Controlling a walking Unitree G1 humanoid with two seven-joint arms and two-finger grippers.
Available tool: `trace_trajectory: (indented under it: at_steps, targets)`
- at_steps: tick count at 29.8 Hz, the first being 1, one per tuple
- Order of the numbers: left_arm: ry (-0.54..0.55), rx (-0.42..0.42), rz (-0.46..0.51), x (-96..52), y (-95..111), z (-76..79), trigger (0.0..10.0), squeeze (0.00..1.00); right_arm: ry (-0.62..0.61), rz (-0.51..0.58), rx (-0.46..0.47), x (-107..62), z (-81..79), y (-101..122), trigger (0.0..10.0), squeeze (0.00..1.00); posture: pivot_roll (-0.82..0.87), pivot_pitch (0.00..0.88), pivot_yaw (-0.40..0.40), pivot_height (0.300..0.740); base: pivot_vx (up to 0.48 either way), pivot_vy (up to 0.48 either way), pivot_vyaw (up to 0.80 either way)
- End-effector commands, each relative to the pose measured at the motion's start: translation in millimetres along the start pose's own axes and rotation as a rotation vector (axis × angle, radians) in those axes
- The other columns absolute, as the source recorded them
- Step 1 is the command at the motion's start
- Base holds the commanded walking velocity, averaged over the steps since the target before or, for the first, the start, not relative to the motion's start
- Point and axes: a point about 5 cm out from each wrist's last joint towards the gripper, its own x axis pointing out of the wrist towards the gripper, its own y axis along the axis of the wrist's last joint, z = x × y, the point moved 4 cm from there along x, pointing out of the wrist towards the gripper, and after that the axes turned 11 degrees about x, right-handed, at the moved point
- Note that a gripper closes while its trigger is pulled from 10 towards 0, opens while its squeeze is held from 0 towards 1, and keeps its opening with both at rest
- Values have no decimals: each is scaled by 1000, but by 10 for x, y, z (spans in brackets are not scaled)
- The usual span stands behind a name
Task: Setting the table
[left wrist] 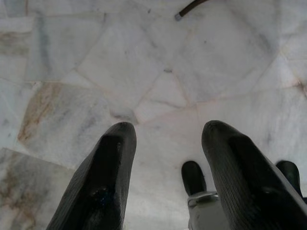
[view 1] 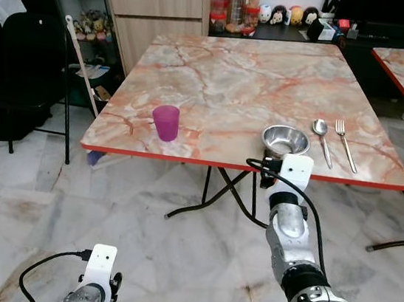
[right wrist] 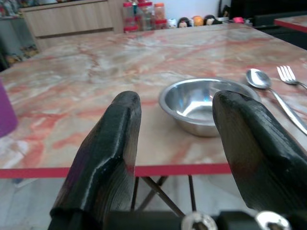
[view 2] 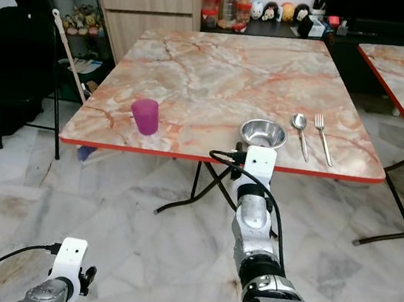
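In the left eye view, a square desk with a pink-orange marble top and red edge (view 1: 232,88) fills the centre. Near its front edge, lower centre-right, stands a round steel bowl (view 1: 285,140), shiny inside with nothing in it. Just right of the bowl lie a steel spoon (view 1: 321,137) and a steel fork (view 1: 345,144), side by side and apart. Toward the lower left of the desk stands an upright purple plastic cup (view 1: 165,122); its contents cannot be made out. Glass jars with red lids (view 1: 232,7) stand at the upper centre, behind the desk.

The right eye view shows the same layout.

In the left wrist view, the left hand (left wrist: 165,139) hangs released over the pale marble floor (left wrist: 144,72), fingers spread.

In the right wrist view, the right hand (right wrist: 177,112) is released, fingers apart just short of the desk's edge, facing the bowl.
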Motion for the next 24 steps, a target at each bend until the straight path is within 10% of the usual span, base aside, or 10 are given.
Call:
trace_trajectory:
  at_steps: [1,24]
  targets:
    - [8,25,-19,-14,-67,-59,10000,0,-4,13,33,28,-24,43,10000,0,6,0,94,740,337,0,0]
    - [26,9,-18,-7,-43,-107,10000,0,11,52,36,44,-43,121,10000,0,6,0,96,740,352,0,-232]
